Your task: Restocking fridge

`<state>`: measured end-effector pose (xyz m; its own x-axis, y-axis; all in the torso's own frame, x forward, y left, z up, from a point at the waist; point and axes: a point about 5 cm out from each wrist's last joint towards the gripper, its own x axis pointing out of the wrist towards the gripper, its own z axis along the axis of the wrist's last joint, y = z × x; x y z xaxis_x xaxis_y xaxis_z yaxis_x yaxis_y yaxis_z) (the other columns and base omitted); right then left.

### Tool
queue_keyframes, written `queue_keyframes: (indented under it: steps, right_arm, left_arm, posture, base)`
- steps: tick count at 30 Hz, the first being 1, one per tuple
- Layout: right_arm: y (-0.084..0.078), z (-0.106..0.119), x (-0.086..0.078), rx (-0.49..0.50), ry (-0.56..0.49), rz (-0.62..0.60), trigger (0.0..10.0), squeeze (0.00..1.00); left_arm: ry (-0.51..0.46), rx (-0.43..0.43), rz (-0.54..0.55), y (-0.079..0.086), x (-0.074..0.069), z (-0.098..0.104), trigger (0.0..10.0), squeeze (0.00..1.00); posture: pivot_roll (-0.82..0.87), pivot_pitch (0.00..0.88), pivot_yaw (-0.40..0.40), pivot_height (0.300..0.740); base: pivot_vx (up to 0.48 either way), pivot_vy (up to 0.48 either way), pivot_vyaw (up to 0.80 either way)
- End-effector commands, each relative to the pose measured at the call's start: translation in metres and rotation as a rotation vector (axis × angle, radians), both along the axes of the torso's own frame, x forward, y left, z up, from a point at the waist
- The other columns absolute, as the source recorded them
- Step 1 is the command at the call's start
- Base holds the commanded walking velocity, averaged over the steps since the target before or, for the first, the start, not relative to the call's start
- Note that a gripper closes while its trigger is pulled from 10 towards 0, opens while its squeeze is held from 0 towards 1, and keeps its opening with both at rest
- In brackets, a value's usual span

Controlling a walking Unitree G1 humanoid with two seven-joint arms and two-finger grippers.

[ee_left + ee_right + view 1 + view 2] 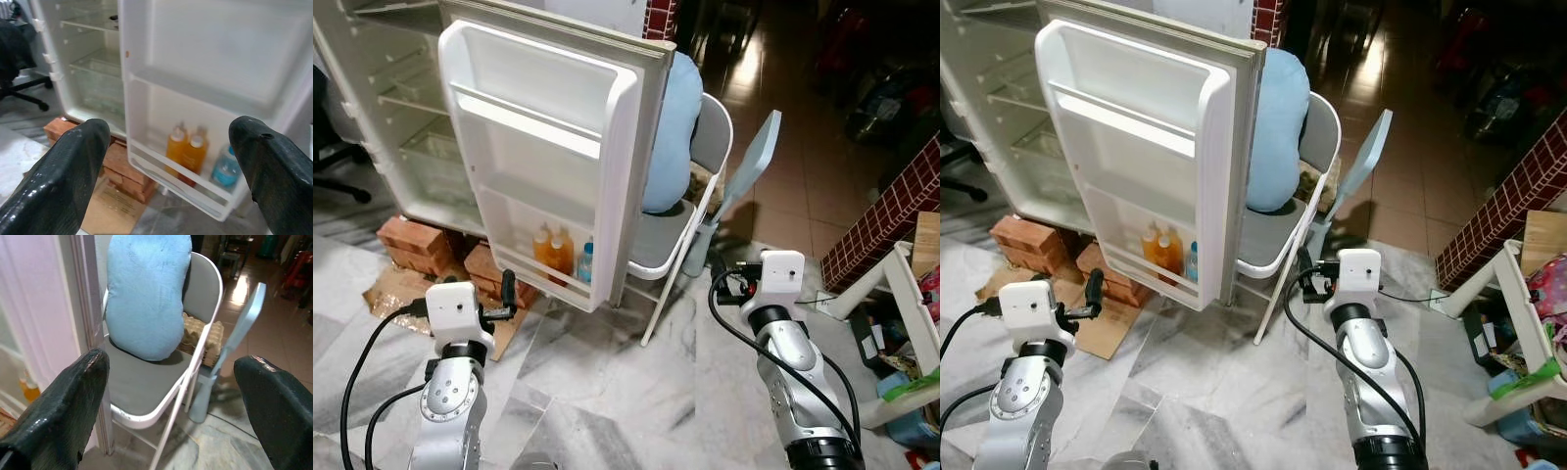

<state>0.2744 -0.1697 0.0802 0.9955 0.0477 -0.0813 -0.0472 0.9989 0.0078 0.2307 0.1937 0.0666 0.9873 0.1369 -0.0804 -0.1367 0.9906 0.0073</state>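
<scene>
The tall white fridge (401, 127) is standing open on a marbled grey tile floor (607, 382), its base resting on red bricks (411, 240) over flattened brown cardboard (396, 294). Its white plastic door (558, 147) is swinging out toward the robot, showing empty upper racks and one stocked bottom rack. The inner clear shelves and clear drawer are looking nearly bare, though the cabinet's top is cut off by the frame edge.

Behind the door a grey folding metal chair (690, 211) is carrying a pale blue cushion (668, 127), with an egg carton (200, 335) partly hidden behind it. A light blue flat paddle-shaped object (749, 162) is leaning beside the chair; what it is cannot be told.

In the bottom door rack two orange bottles with white caps (187, 154) are standing touching each other, and a smaller clear blue bottle (226, 169) is just beside them.

The left pincer (171, 142) is hovering before the door rack, fingers spread wide, gripping nothing. The right pincer (171, 382) is facing the chair, equally wide and empty.
</scene>
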Motion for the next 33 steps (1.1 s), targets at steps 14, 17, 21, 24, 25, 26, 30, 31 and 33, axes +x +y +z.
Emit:
queue_keyframes:
  steps: [14,17,21,24,25,26,30,31,33]
  right_arm:
    - [-0.004,0.007,0.007,-0.012,-0.032,-0.016,10.0,0.00]
    - [-0.003,0.007,0.008,-0.011,-0.033,-0.015,10.0,0.00]
    - [-0.003,0.007,0.009,-0.006,-0.034,-0.011,10.0,0.00]
    - [-0.002,0.007,0.010,-0.007,-0.031,0.003,10.0,0.00]
    - [0.000,0.007,0.011,-0.005,-0.034,0.019,10.0,0.00]
    - [0.001,0.009,0.012,-0.010,-0.041,0.032,10.0,0.00]
    - [0.007,0.012,0.020,-0.014,-0.054,0.056,10.0,0.00]
    - [0.009,0.013,0.023,-0.006,-0.054,0.058,10.0,0.00]
    - [0.012,0.015,0.027,0.003,-0.056,0.063,10.0,0.00]
  left_arm:
    - [-0.011,-0.009,-0.014,-0.004,0.001,0.003,10.0,0.00]
    - [-0.010,-0.010,-0.013,-0.004,0.001,0.002,10.0,0.00]
    - [0.000,-0.010,-0.001,-0.003,0.001,0.001,10.0,0.00]
    - [0.026,-0.012,0.051,0.001,-0.001,-0.001,10.0,0.00]
    - [0.063,-0.034,0.107,0.006,-0.003,-0.005,10.0,0.00]
    - [0.082,-0.042,0.124,0.008,-0.007,-0.006,10.0,0.00]
    - [0.154,-0.036,0.119,0.012,-0.022,-0.015,10.0,0.00]
    - [0.186,-0.028,0.130,0.014,-0.026,-0.019,10.0,0.00]
    - [0.226,-0.024,0.147,0.017,-0.030,-0.024,10.0,0.00]
  posture:
    - [0.06,0.000,-0.067,0.740]
    - [0.06,0.000,-0.067,0.740]
    - [0.07,0.000,-0.069,0.740]
    - [0.07,0.000,-0.070,0.740]
    - [0.07,0.000,-0.069,0.740]
    - [0.08,0.000,-0.072,0.740]
    - [0.10,0.000,-0.077,0.740]
    - [0.10,0.000,-0.078,0.740]
    - [0.11,0.000,-0.081,0.740]
  base:
    - [0.480,0.000,0.00]
    - [0.480,0.000,0.00]
    - [0.480,0.000,0.00]
    - [0.244,0.000,0.00]
    - [0.000,0.000,0.00]
    - [0.000,0.000,0.60]
    - [0.000,0.000,0.74]
    - [0.000,0.000,0.78]
    - [0.000,0.000,0.78]
